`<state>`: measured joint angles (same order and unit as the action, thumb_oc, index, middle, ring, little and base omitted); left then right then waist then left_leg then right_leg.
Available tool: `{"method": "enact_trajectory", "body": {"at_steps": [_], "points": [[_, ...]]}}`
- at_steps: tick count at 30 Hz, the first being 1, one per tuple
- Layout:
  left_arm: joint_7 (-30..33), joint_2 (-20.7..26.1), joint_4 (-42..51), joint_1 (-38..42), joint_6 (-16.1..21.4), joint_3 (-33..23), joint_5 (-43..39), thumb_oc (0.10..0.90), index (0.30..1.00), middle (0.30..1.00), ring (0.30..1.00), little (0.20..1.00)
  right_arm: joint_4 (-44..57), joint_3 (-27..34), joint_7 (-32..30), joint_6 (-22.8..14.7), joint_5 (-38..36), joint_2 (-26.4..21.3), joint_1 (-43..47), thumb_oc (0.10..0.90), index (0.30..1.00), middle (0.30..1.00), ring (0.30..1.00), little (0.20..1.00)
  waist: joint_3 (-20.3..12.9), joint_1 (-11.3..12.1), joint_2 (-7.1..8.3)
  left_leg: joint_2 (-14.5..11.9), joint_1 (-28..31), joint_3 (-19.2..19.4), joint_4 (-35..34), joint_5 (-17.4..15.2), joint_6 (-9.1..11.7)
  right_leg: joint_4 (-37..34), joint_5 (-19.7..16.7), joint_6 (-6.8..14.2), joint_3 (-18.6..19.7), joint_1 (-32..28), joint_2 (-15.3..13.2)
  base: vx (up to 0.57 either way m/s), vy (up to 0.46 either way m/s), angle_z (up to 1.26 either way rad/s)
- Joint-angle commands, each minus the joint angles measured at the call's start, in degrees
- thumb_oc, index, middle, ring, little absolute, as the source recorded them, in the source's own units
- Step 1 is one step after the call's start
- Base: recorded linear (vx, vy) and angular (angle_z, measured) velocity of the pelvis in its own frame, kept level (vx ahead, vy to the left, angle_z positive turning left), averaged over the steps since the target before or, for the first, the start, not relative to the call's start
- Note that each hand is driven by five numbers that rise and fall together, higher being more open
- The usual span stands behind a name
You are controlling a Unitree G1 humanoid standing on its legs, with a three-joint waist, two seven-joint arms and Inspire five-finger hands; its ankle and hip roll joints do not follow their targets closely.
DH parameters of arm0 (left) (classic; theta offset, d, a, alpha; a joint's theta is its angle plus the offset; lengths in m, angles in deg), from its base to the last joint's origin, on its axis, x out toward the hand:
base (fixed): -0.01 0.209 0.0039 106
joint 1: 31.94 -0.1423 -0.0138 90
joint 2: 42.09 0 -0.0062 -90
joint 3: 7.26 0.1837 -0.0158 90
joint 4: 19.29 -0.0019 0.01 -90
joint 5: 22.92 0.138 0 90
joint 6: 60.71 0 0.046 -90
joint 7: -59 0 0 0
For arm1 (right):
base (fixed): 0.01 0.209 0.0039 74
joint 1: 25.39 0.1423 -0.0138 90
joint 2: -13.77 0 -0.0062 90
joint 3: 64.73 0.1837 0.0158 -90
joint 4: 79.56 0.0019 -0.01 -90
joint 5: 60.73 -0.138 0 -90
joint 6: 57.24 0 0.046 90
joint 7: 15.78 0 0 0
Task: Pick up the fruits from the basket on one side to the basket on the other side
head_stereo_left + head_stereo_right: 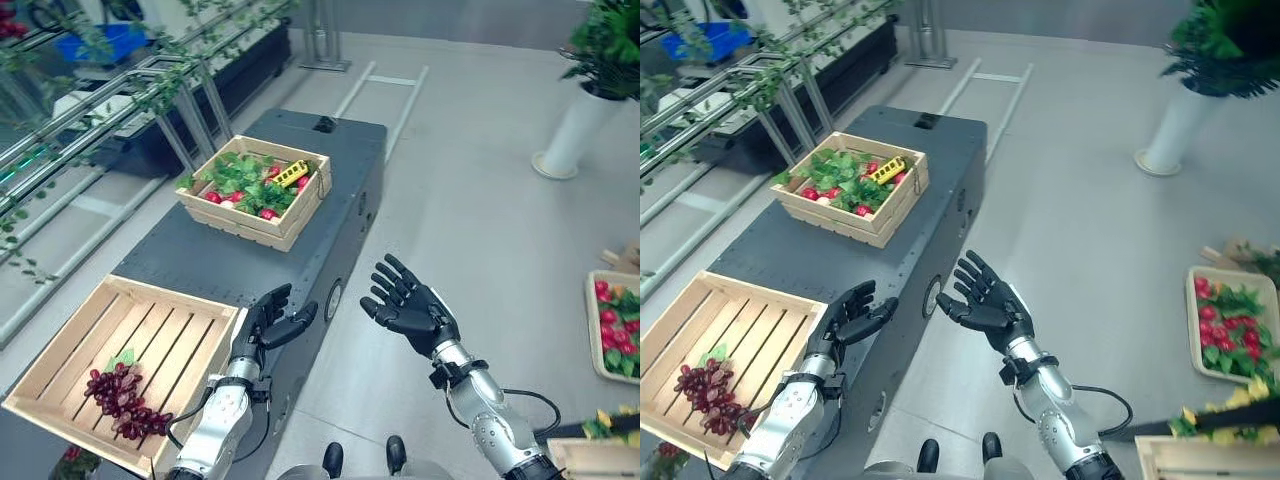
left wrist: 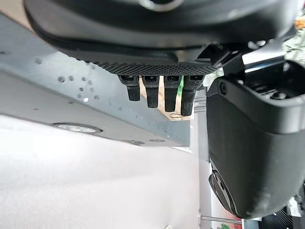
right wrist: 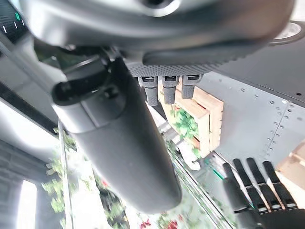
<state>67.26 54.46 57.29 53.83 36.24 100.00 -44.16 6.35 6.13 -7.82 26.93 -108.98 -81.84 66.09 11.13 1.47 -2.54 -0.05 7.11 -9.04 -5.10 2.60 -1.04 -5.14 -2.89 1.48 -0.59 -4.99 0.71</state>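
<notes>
Nearest the robot, the left hand [image 1: 272, 322] is hovering over the near right edge of the dark grey table [image 1: 200, 262], just beside the near crate [image 1: 70, 350]; its fingers are lying straight and relaxed, holding nothing. The right hand [image 1: 412, 305] is hanging in the air off the table's right side, above the floor, palm turned left and fingers spread wide, likewise holding nothing.

The near crate, a slatted wooden box, is sitting on the table's near left end. A bunch of dark red grapes [image 1: 122, 399] with a green leaf is lying on the slats toward its near corner.

Farther along the table, well apart from the first, the far crate [image 1: 292, 222] is resting on the tabletop. Green leaves [image 1: 240, 176] are spreading over it, with red fruits [image 1: 268, 213] showing among them and a yellow piece [image 1: 291, 173] lying near its far right corner.

On the floor at the right, a tray of red fruit [image 1: 615, 325] is lying, and farther off a white planter [image 1: 574, 130] is standing with a leafy plant.
</notes>
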Motion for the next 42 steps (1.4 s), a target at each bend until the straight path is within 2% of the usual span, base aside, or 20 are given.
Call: {"method": "enact_trajectory", "body": {"at_steps": [1, 7, 10, 11, 12, 13, 14, 15, 17, 18, 22, 23, 24, 25, 29, 34, 35, 37, 40, 42], "points": [[-3.9, 2.6, 2.8, 6.1, 0.4, 0.9, 5.5, 0.8, 0.9, 0.9, 0.9, 0.9, 4.7, -0.9, 3.6, -1.0, -3.6, 2.3, 4.5, 0.8, 0.9, 0.9, 0.9, 0.9, -3.8, 1.3, 3.09, 2.4, -0.5, 0.1, 1.7, -4.9, -1.1, 0.3, 2.1, 0.7, -2.2, -1.8, -3.1, 0.07, -0.087, 0.21], [-4.1, 4.0, 5.7, 4.4, 0.1, -0.6, 2.6, 0.8, 0.9, 0.9, 0.9, 0.9, 2.7, -0.9, 2.9, -0.5, -2.2, 2.0, 3.8, 0.8, 0.9, 0.9, 0.9, 0.9, -3.6, 3.1, 3.31, 1.4, -2.3, 0.0, 5.2, -5.3, 0.1, 0.6, 3.3, -0.5, -4.9, -2.6, -3.6, 0.05, -0.098, 0.1], [-3.3, 3.3, 6.8, 3.3, 2.0, -1.3, 0.3, 0.8, 0.9, 0.9, 0.9, 0.9, 1.8, -0.7, 0.3, -1.9, -0.2, 2.5, 3.3, 0.8, 0.9, 0.9, 0.9, 0.9, -3.4, 4.0, 3.28, 0.6, -2.7, -0.8, 2.3, -2.4, 0.8, 0.1, 3.4, -1.1, -6.0, -2.4, -3.1, 0.02, -0.086, 0.26], [-3.3, 3.1, 7.1, 3.3, 2.4, -1.5, -0.3, 0.8, 0.9, 0.9, 0.9, 0.9, 1.6, -0.6, -0.4, -2.4, 0.9, 2.6, 3.2, 0.8, 0.9, 0.9, 0.9, 0.9, -3.4, 4.0, 3.22, 0.1, -3.0, 0.2, 1.3, -1.5, 1.2, 0.1, 3.6, -1.2, -6.4, -2.3, -3.0, -0.03, -0.031, 0.49], [-4.8, 2.8, 6.6, 4.3, 3.6, -1.1, -0.9, 0.8, 0.9, 0.9, 0.9, 0.9, 1.1, 0.3, -1.5, -4.0, 2.0, 2.6, 2.7, 0.8, 0.9, 0.9, 0.9, 0.9, -3.6, 3.1, 3.29, -1.8, -3.8, 6.1, 0.5, -0.6, 2.2, 0.1, 4.2, -1.3, -8.6, -2.2, -3.2, -0.04, -0.004, 0.45], [-5.3, 2.6, 6.2, 4.9, 4.0, -0.7, -1.1, 0.8, 0.9, 0.9, 0.9, 0.9, 0.8, 0.8, -1.8, -4.3, 2.1, 2.6, 2.4, 0.8, 0.9, 0.9, 0.9, 0.9, -3.6, 2.5, 3.38, -2.6, -4.3, 8.7, 0.7, -0.5, 2.6, 0.1, 4.4, -1.4, -9.7, -2.3, -3.4, -0.08, 0.008, 0.94], [-8.9, 1.4, 4.2, 8.2, 5.4, 1.5, -0.6, 0.8, 0.9, 0.9, 0.9, 0.9, 0.4, 3.4, -5.2, -6.9, 2.5, 2.4, 1.0, 0.8, 0.9, 0.9, 0.9, 0.9, -3.1, -0.5, 4.42, -6.1, -5.7, 21.2, 5.4, -0.1, 3.9, 0.1, 4.1, -1.6, -15.2, -3.0, -4.8, -0.05, 0.024, 1.63], [-9.3, 0.8, 3.7, 9.7, 6.2, 2.9, -0.3, 0.8, 0.9, 0.9, 0.9, 0.9, 0.4, 4.3, -6.5, -7.8, 3.2, 2.2, 0.8, 0.8, 0.9, 0.9, 0.9, 0.9, -2.6, -1.7, 4.76, -7.7, -5.1, 24.2, 7.3, -0.6, 4.5, 0.1, 3.9, -1.4, -17.2, -3.6, -5.3, -0.09, 0.082, 2.68], [-7.9, 0.1, 3.0, 11.2, 8.3, 4.5, 0.3, 0.8, 0.9, 0.9, 0.9, 0.9, 0.6, 5.6, -6.2, -8.3, 3.1, 1.5, 0.7, 0.8, 0.9, 0.9, 0.9, 0.9, -1.9, -3.1, 4.84, -9.5, -3.9, 26.0, 8.7, -0.8, 4.5, 2.0, 4.1, -1.4, -18.9, -2.8, -6.4, -0.08, 0.164, 2.11], [-6.6, 0.3, 3.3, 11.4, 9.1, 4.6, 0.7, 0.8, 0.9, 0.9, 0.9, 0.9, 0.9, 6.7, -4.9, -8.5, 2.8, 1.1, 0.2, 0.8, 0.9, 0.9, 0.9, 0.9, -1.8, -3.7, 4.13, -10.1, -1.8, 25.3, 6.5, 0.0, 4.8, 3.4, 4.5, -1.2, -19.0, -2.0, -6.8, -0.05, 0.225, 0.7], [-6.6, 0.9, 2.5, 12.0, 9.8, 3.9, 2.9, 0.8, 0.9, 0.9, 0.9, 0.9, 1.2, 8.8, -3.0, -10.0, 1.9, 1.0, -1.3, 0.8, 0.9, 0.9, 0.9, 0.9, -2.2, -5.4, 2.73, -11.2, 2.1, 29.1, 0.1, 0.2, 5.6, 3.6, 4.6, 0.0, -20.8, -2.3, -7.9, -0.01, 0.231, 0.45], [-5.2, 1.7, 2.0, 12.6, 9.0, 4.6, 7.2, 0.8, 0.9, 0.9, 0.9, 0.9, 0.8, 9.7, -4.2, -9.7, 0.7, 1.3, -2.0, 0.8, 0.9, 0.9, 0.9, 0.9, -2.8, -5.7, 2.42, -10.8, 1.7, 28.8, 0.1, -0.7, 5.7, 2.6, 3.7, 1.3, -21.4, -3.0, -8.6, 0.03, 0.245, 0.95], [-4.4, 2.0, 2.0, 12.6, 8.6, 4.8, 8.7, 0.8, 0.9, 0.9, 0.9, 0.9, 0.7, 9.9, -5.0, -9.4, 0.3, 1.3, -2.2, 0.8, 0.9, 0.9, 0.9, 0.9, -2.9, -5.6, 2.38, -10.5, 1.5, 28.0, 0.1, -0.9, 5.7, 2.4, 3.5, 1.6, -21.4, -3.2, -8.8, 0.07, 0.349, 1.05], [-3.1, 3.4, 3.6, 11.7, 5.8, 4.7, 12.2, 0.8, 0.9, 0.9, 0.9, 0.9, 0.2, 10.2, -5.8, -10.0, 2.5, 2.3, -2.7, 0.8, 0.9, 0.9, 0.9, 0.9, -3.0, -5.1, 2.12, -9.5, 1.7, 27.0, 0.1, -1.7, 5.2, 1.8, 2.9, 2.6, -21.4, -3.7, -9.4, 0.06, 0.238, 0.77], [1.5, 5.4, 4.4, 9.6, 4.3, 2.7, 13.2, 0.8, 0.9, 0.9, 0.9, 0.9, 0.8, 9.4, -7.0, -11.2, 7.1, 3.6, -3.6, 0.8, 0.9, 0.9, 0.9, 0.9, -2.9, -3.8, 1.86, -7.9, 1.6, 25.2, 0.1, -2.6, 4.2, 1.4, 1.7, 4.3, -22.0, -4.1, -10.8, 0.04, 0.215, 0.14], [2.7, 4.4, 1.4, 6.9, 6.7, -1.6, 11.4, 0.8, 0.9, 0.9, 0.9, 0.9, -1.6, 8.7, -7.9, -13.7, 9.4, 5.9, -4.1, 0.8, 0.9, 0.9, 0.9, 0.9, -3.2, -1.5, 2.42, -6.3, 1.3, 23.0, 0.1, -3.7, 3.0, 0.9, 0.2, 5.2, -23.6, -4.7, -12.4, 0.04, 0.136, 0.18], [0.4, 4.3, 2.3, 5.1, 9.2, -2.9, 9.7, 0.8, 0.9, 0.9, 0.9, 0.9, -2.9, 8.7, -7.6, -14.4, 8.4, 6.6, -4.3, 0.8, 0.9, 0.9, 0.9, 0.9, -3.2, -0.4, 2.66, -5.7, 1.2, 22.5, 0.1, -4.1, 2.5, 0.6, -0.6, 5.4, -24.4, -4.9, -13.1, 0.04, 0.128, 0.1], [-0.1, 4.1, 3.5, 3.6, 11.0, -3.8, 8.7, 0.8, 0.9, 0.9, 0.9, 0.9, -4.1, 9.0, -7.1, -15.3, 7.2, 7.2, -4.1, 0.8, 0.9, 0.9, 0.9, 0.9, -3.0, 0.4, 2.7, -5.3, 1.1, 22.0, 0.1, -4.4, 2.2, 0.2, -1.4, 5.7, -25.1, -5.1, -13.8, 0.05, 0.153, 0.13], [2.4, 4.2, 3.9, 2.8, 12.9, -5.2, 9.6, 0.8, 0.9, 0.9, 0.9, 0.9, -4.6, 9.5, -8.7, -16.6, 7.2, 7.9, -4.0, 0.8, 0.9, 0.9, 0.9, 0.9, -2.7, 1.0, 2.73, -4.8, 1.2, 21.6, 0.1, -4.7, 1.8, 0.1, -1.9, 6.0, -25.5, -5.3, -14.4, 0.06, 0.159, 0.22], [7.8, 4.3, 4.6, 2.9, 13.5, -8.3, 12.3, 0.8, 0.9, 0.9, 0.9, 0.9, -5.0, 10.2, -12.4, -17.5, 8.2, 8.8, -3.4, 0.8, 0.9, 0.9, 0.9, 0.9, -2.5, 1.8, 2.62, -4.0, 1.1, 21.1, 0.1, -5.2, 1.3, 0.5, -2.3, 6.2, -25.9, -5.2, -15.2, 0.07, 0.214, 0.15]]}}
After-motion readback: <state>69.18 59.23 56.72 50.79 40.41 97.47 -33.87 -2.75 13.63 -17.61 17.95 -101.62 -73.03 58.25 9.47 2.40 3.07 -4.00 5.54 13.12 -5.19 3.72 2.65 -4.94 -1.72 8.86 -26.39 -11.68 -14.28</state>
